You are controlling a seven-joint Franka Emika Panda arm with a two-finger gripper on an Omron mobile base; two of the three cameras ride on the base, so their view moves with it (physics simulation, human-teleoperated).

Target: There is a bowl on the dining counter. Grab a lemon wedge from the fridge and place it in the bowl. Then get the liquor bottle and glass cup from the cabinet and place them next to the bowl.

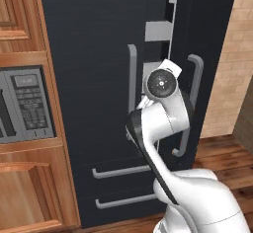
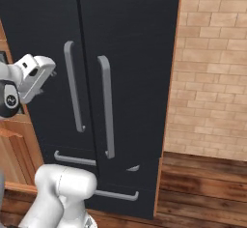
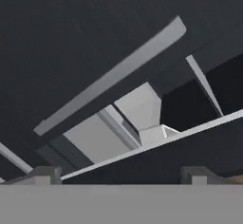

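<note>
Microwave left of the fridge; brick wall to its right.

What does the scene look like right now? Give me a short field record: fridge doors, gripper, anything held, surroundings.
fridge: black, right door ajar by a narrow gap, pale interior parts visible through it in left base view and hand view
door handles: grey bars, left handle, right handle
gripper: open, facing the door gap
held: nothing
microwave: grey, left of fridge, set in wooden cabinetry
right side: brick wall
</note>
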